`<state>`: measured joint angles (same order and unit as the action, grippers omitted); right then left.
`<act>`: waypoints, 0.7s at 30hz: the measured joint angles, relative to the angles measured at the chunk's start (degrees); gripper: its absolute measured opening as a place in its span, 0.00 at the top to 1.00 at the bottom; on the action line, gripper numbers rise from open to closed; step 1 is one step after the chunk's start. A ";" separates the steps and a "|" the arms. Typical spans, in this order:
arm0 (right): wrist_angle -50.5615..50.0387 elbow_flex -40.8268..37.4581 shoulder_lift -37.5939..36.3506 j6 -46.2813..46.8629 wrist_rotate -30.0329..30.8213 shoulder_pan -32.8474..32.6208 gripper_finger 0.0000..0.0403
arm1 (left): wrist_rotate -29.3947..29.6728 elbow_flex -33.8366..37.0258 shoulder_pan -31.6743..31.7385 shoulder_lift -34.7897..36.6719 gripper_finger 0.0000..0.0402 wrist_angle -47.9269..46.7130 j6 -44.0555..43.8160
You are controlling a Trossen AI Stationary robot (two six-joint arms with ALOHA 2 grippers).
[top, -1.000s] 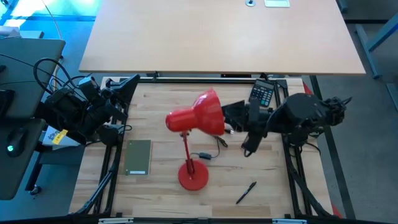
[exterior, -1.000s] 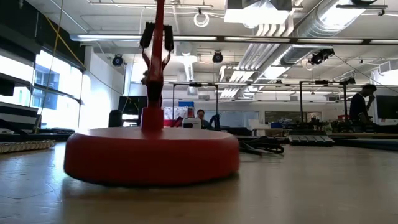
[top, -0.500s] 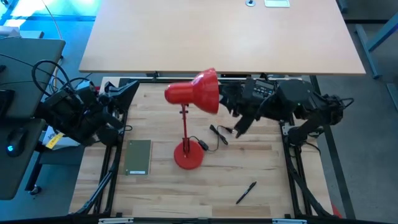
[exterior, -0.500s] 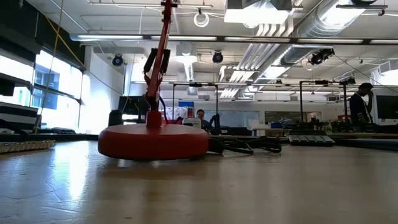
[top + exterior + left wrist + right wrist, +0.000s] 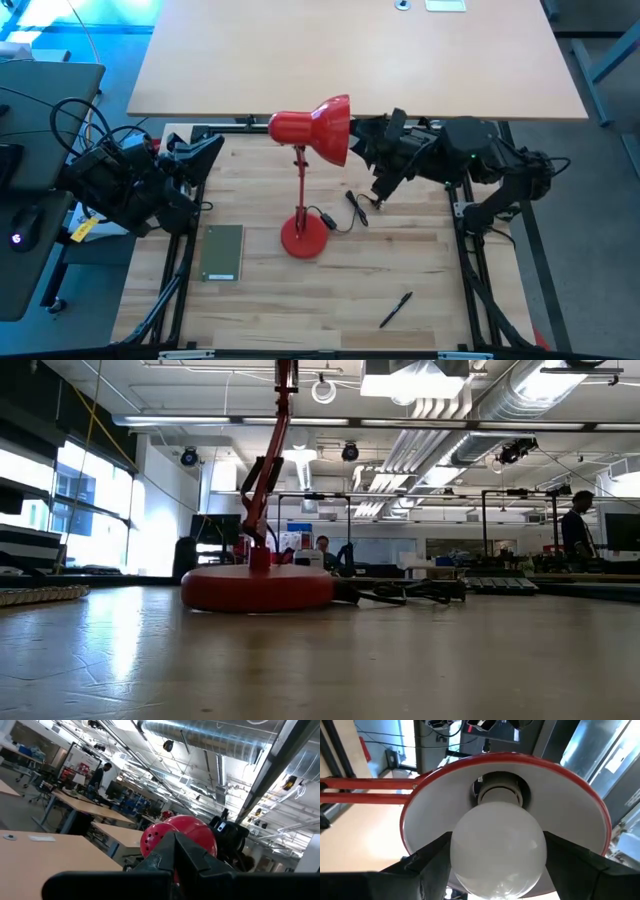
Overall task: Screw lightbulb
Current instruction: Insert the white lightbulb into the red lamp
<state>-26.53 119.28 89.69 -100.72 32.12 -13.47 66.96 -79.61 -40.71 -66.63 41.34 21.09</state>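
1. Since the earlier frame the red lamp [image 5: 304, 190] had slid toward 12 o'clock, the right gripper [image 5: 366, 150] going with it.
2. Left gripper [image 5: 200, 158], at 9 o'clock, sat closed and empty.
3. Right gripper's fingers clasped the lightbulb [image 5: 496, 845] at the shade mouth [image 5: 505, 815], 12 o'clock.
4. Step: threading the bulb; next likely needs wrist rotation.
5. Only the right wrist view showed the bulb at the socket [image 5: 499, 794]; the high view hid it.

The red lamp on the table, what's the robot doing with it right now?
The right gripper is closed around the lightbulb, holding it in the open mouth of the red lamp's shade, with the bulb's base at the socket. The lamp base stands mid-table. The left gripper waits shut at the table's left edge, holding nothing.
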 joint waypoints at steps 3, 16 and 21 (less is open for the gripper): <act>-0.72 0.02 0.00 0.85 -0.20 -0.04 0.32 | 0.00 0.00 0.01 0.01 1.00 0.01 0.51; -5.51 0.17 0.04 0.19 -1.77 -2.34 0.32 | -0.02 0.00 0.00 0.02 1.00 0.03 0.62; -5.77 0.17 0.09 -0.25 -1.92 -2.29 0.32 | -0.04 0.00 0.00 0.25 1.00 0.04 0.63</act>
<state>-32.30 119.46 89.78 -100.97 30.20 -15.77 66.92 -79.61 -40.71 -66.38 41.38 21.72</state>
